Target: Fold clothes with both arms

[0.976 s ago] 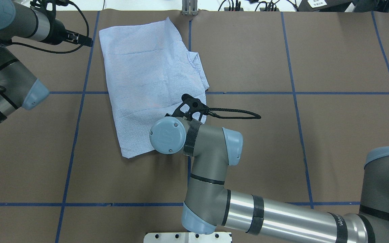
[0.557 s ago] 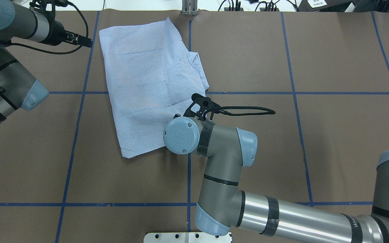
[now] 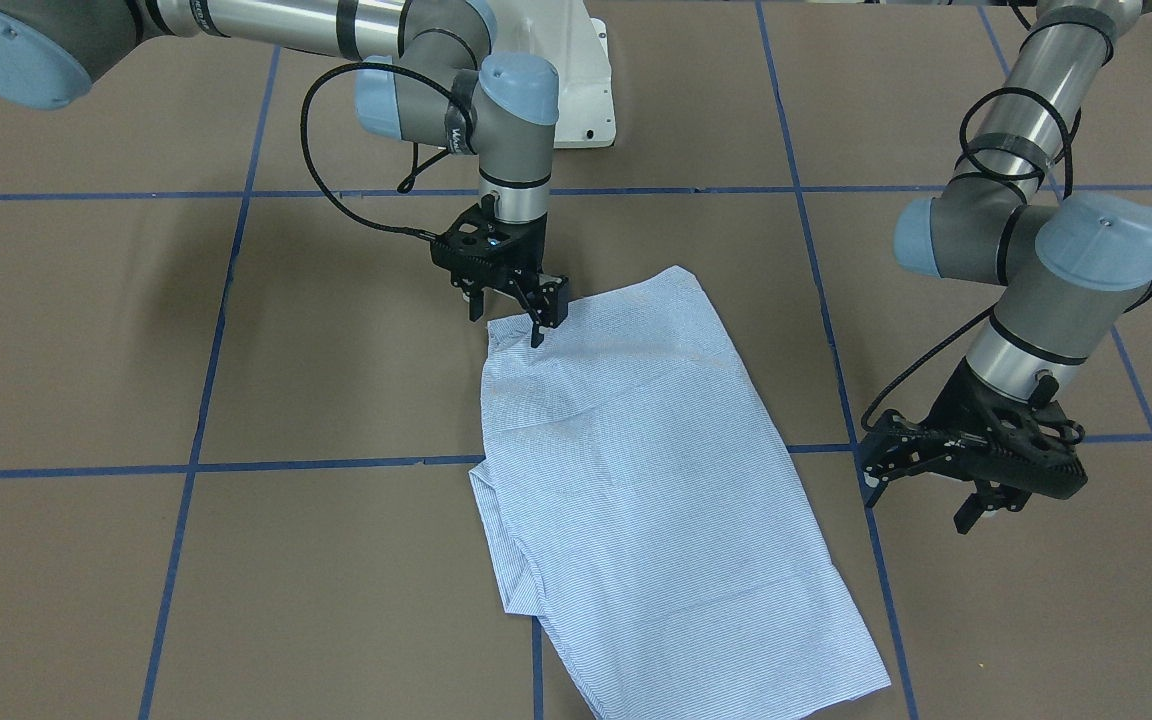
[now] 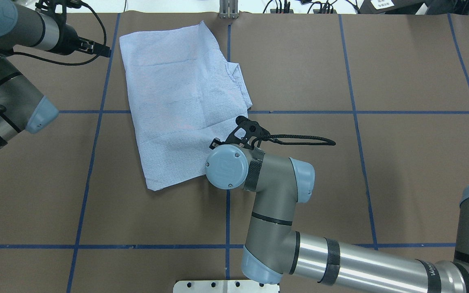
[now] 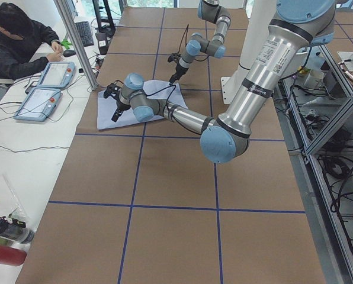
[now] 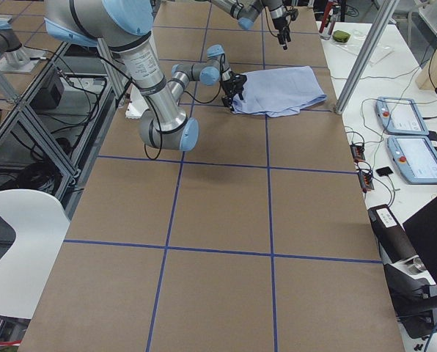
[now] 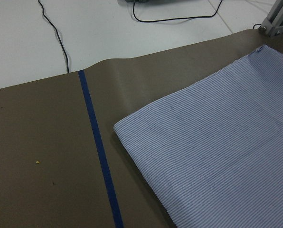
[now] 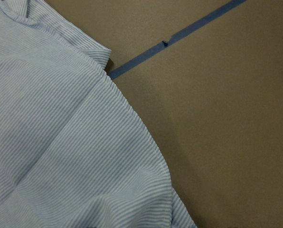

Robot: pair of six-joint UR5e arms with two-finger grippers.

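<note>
The striped light blue shirt (image 3: 636, 480) lies folded flat into a long rectangle, back up, on the brown table (image 3: 236, 330). It also shows in the overhead view (image 4: 177, 93). My right gripper (image 3: 506, 320) is open, points down and straddles the shirt's near corner; one finger (image 3: 539, 332) touches the cloth. In the overhead view its wrist (image 4: 226, 167) hides it. The right wrist view shows the shirt's hem edge (image 8: 61, 142). My left gripper (image 3: 921, 505) is open and empty, hovering beside the shirt's far end, apart from it (image 4: 100, 49). The left wrist view shows that corner (image 7: 217, 152).
Blue tape lines (image 4: 226, 112) grid the table. The white pedestal base (image 3: 576, 90) is at the robot's edge. A metal post (image 4: 228, 10) and cables stand at the far edge. A seated operator (image 5: 16, 41) and teach pendants (image 5: 46, 83) are beyond it.
My right arm has moved right along the shirt's near end, to its right corner. The left arm and the shirt have not moved.
</note>
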